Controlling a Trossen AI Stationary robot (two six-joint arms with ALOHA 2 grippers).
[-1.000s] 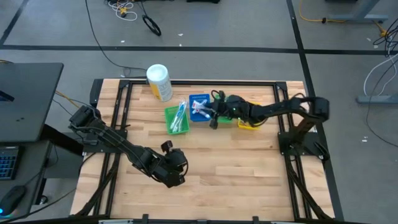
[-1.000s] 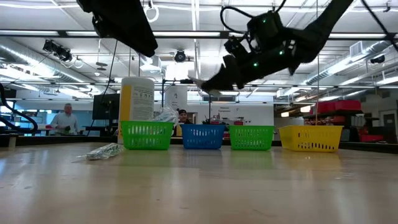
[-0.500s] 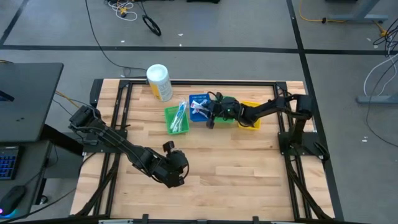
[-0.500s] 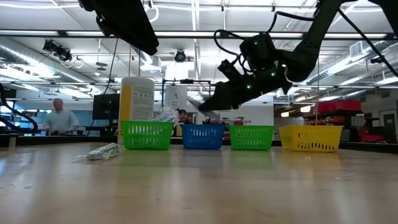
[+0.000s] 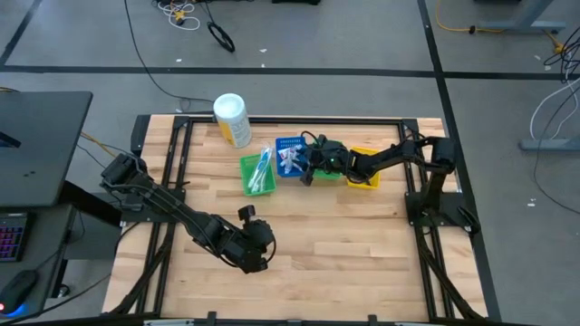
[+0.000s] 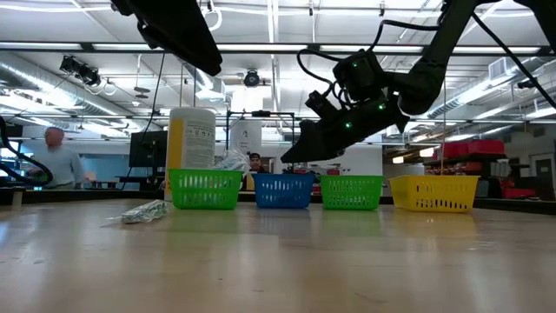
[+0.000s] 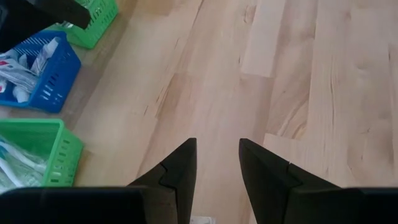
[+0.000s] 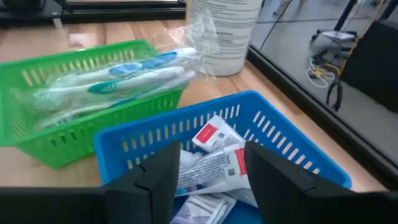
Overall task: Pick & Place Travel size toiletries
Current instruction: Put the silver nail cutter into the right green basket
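Toothpaste tubes (image 8: 214, 163) lie flat, crisscrossed, in the blue bin (image 8: 292, 155) under the right claw (image 8: 211, 171), fingers parted, empty.

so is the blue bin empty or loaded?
Loaded: the blue bin holds several toothpaste tubes, seen from the right wrist view.

The wooden table (image 5: 344, 244) sits in a black metal frame on a grey floor (image 5: 299, 36) crossed by dark tape lines, with loose cables (image 5: 213, 32) lying on it. At the left edge stands a dark desk (image 5: 36, 136) with a keyboard (image 5: 11, 237). The low view shows a large hall behind, with bright ceiling strip lights (image 6: 261, 48), exposed ducts (image 6: 52, 69), a monitor (image 6: 146, 148), red shelving (image 6: 473, 149) and a person (image 6: 56, 161) at far left.
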